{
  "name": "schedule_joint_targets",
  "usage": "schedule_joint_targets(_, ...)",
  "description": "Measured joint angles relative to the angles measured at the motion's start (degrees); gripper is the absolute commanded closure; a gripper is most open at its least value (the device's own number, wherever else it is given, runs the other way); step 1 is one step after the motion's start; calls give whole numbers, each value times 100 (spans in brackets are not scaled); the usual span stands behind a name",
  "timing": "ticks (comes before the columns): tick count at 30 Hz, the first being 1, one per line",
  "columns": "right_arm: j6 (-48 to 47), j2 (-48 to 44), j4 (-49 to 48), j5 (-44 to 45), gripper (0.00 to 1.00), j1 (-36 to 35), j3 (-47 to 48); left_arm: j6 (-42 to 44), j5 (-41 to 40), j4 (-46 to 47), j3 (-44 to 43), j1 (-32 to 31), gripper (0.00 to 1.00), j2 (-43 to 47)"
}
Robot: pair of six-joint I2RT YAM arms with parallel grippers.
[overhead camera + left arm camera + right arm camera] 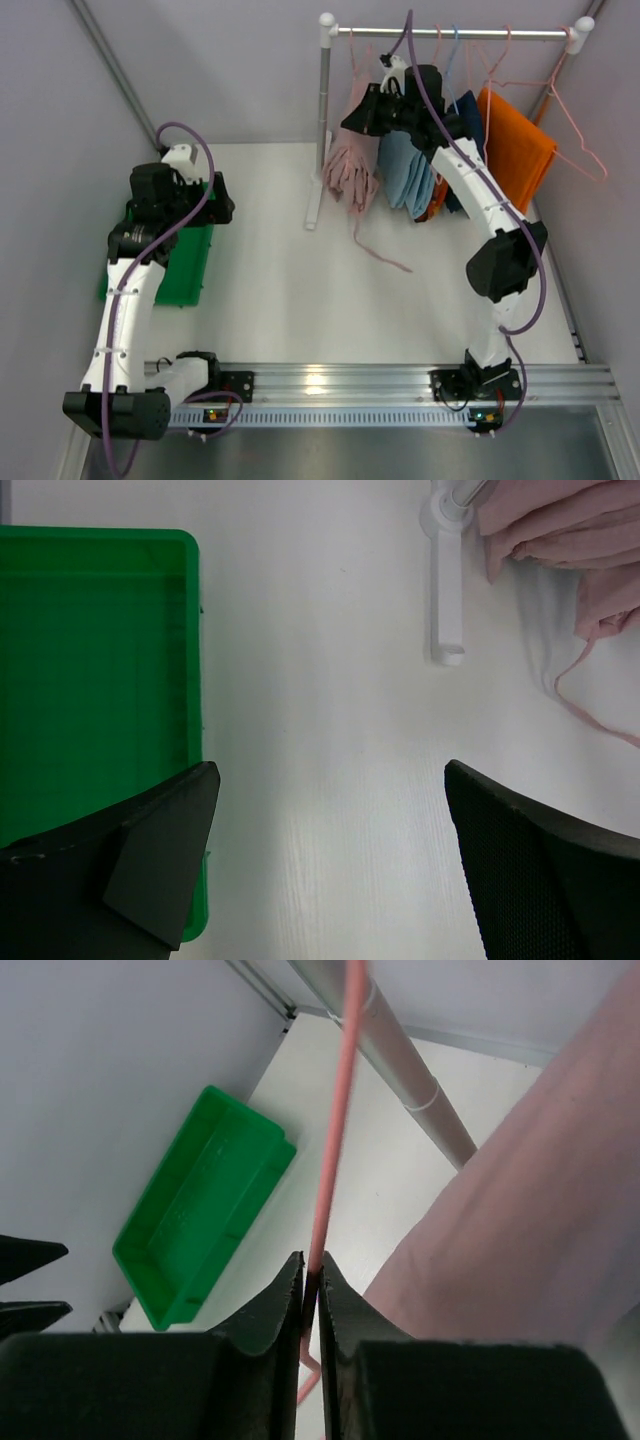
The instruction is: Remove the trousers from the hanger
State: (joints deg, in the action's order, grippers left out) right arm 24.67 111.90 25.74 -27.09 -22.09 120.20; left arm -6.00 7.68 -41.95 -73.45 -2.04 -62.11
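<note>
A: What is the right gripper [311, 1268] doing?
B: It's pinching the pink hanger [335, 1130], whose wire runs straight up from the jaws. The pink trousers [520, 1230] hang just to their right.
A: And the left gripper [330, 775]?
B: Its jaws are spread wide, well apart from the trousers.

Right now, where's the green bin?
Top view: the green bin sits on the left, partly under the left arm, well left of the rack post and pink trousers.
</note>
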Motion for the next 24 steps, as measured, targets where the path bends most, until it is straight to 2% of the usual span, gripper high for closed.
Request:
schedule_joint_targets(1, 74, 42, 0, -20, 100, 2, 33, -2, 31, 0, 0, 0, 1, 0)
schedule_joint_targets(9, 525, 219, -315, -424, 100, 90, 24, -7, 98, 2, 2, 0, 1, 13)
schedule_joint_targets(24, 2520, -57, -1646, -1445, 100, 498, -535, -11, 278, 444, 55, 0, 1, 219)
